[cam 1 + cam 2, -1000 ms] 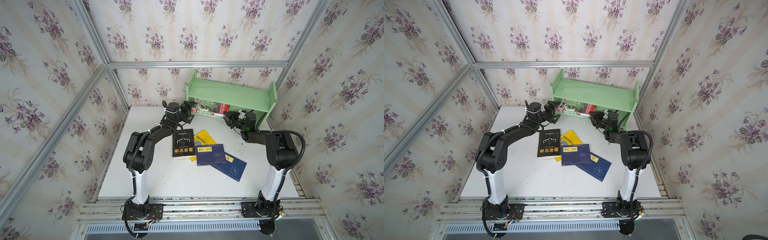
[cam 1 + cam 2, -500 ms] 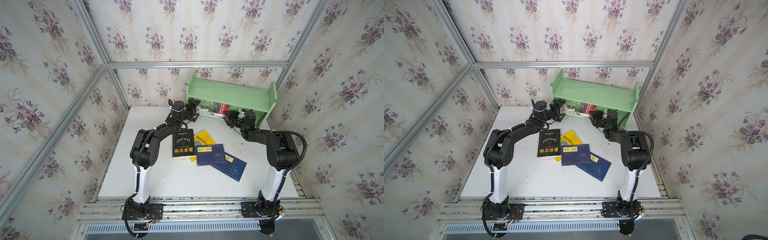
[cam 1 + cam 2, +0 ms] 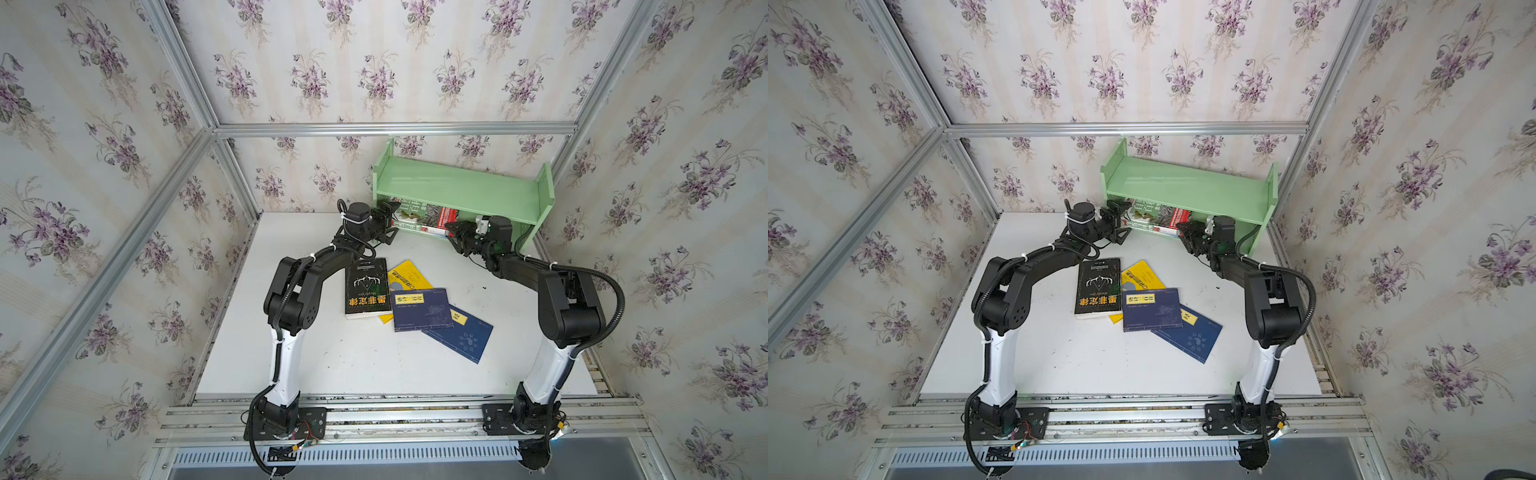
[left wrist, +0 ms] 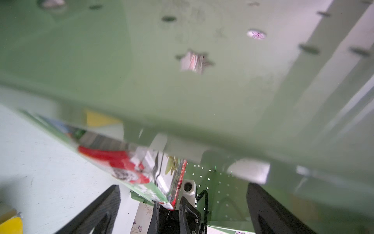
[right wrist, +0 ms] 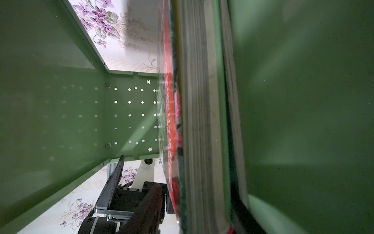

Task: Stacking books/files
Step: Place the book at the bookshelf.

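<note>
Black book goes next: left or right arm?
Left. The left gripper is wide open, gripping nothing, and the black book lies beside that arm. The right gripper straddles the end of the green book in the shelf.

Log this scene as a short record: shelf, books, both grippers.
shelf: pale green shelf at the back of the table
lower tier: green book with red band, lying on a lower book
on table: black book, yellow book, navy book and second navy book, flat and overlapping
left side: left gripper at one end of the green book, fingers wide open, not holding it
right side: right gripper at the opposite end, fingers straddling both books; grip unclear
</note>
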Action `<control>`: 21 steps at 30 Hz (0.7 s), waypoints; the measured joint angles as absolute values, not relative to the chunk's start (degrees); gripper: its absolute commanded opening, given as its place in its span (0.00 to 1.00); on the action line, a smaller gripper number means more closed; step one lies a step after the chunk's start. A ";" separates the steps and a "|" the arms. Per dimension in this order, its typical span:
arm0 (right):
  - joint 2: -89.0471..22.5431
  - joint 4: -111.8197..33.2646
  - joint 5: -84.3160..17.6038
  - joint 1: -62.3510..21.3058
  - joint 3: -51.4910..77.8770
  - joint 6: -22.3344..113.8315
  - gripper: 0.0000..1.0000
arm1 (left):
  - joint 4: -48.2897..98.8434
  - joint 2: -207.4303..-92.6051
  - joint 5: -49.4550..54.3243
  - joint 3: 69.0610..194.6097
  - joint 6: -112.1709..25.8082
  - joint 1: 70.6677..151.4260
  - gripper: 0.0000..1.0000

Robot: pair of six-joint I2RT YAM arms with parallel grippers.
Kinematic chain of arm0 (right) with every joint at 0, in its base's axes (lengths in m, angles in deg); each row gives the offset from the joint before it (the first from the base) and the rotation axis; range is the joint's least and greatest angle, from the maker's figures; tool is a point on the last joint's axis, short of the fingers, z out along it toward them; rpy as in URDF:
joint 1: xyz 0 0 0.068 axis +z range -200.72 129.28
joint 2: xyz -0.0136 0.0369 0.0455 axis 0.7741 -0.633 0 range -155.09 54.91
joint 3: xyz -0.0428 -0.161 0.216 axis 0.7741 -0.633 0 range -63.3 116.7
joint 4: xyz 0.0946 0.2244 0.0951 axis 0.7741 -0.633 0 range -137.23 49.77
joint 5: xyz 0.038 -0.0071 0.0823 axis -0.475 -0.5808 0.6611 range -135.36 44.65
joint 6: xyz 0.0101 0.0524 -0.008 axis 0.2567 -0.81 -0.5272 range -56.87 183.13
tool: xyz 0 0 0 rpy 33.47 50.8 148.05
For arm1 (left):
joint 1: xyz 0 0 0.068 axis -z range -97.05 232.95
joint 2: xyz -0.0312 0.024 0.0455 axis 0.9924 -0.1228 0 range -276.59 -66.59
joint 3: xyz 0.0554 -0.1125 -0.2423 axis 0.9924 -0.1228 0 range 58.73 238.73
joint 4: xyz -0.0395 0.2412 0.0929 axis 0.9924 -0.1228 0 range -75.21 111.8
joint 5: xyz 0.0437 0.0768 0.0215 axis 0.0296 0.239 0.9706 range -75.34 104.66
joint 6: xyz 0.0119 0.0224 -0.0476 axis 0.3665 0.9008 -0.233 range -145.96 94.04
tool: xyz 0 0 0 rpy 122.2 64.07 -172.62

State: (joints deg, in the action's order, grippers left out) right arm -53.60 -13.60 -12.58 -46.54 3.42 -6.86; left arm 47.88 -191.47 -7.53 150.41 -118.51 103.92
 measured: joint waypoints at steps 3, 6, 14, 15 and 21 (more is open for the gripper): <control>-53.29 -14.73 -12.60 -46.52 3.55 -5.01 0.52 | 47.77 -191.86 -7.47 150.80 -118.65 103.92 0.99; -52.42 -17.29 -12.78 -46.50 3.79 -2.86 0.52 | 47.53 -191.88 -7.47 150.85 -118.71 103.88 0.99; -51.61 -22.19 -13.02 -46.45 4.91 1.62 0.52 | 47.95 -191.93 -6.85 150.87 -119.54 103.59 0.99; -51.61 -22.32 -13.02 -46.45 4.91 1.73 0.52 | 47.99 -191.93 -6.85 150.87 -119.59 103.55 0.99; -51.61 -22.69 -12.97 -46.47 5.04 2.51 0.51 | 48.32 -191.93 -6.59 150.58 -119.78 103.33 0.99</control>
